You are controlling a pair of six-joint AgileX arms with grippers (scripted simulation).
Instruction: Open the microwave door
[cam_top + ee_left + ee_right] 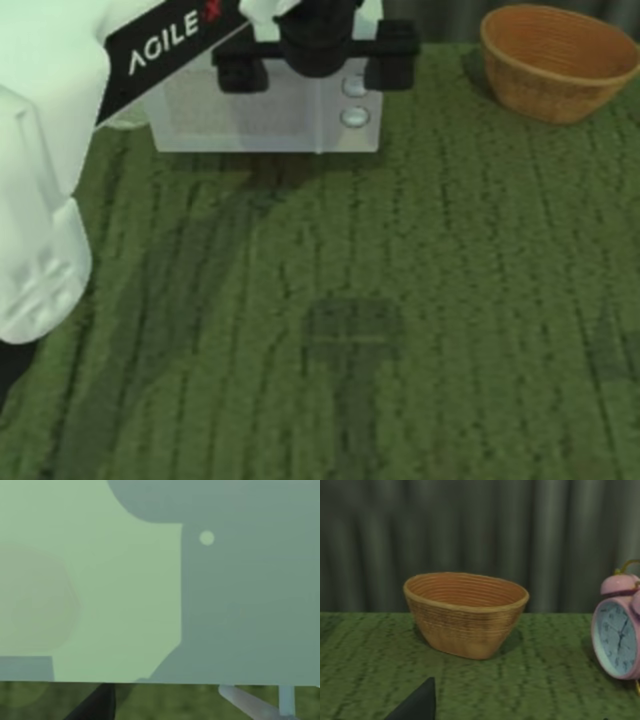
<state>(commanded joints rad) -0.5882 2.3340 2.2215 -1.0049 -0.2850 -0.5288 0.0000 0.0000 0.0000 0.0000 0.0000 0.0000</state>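
Top view: left gripper [318, 62] hovers over the microwave [265, 115] at the table's far left; the microwave door [240, 112] looks closed. I can't tell whether the fingers grip the handle.

Left wrist: mostly white panel.

Right wrist: basket [465, 612] and clock [620, 630]; that arm is idle. Next: secure the handle, swing outward.

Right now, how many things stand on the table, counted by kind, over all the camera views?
Microwave: 1
Woven basket: 1
Pink alarm clock: 1
Total: 3
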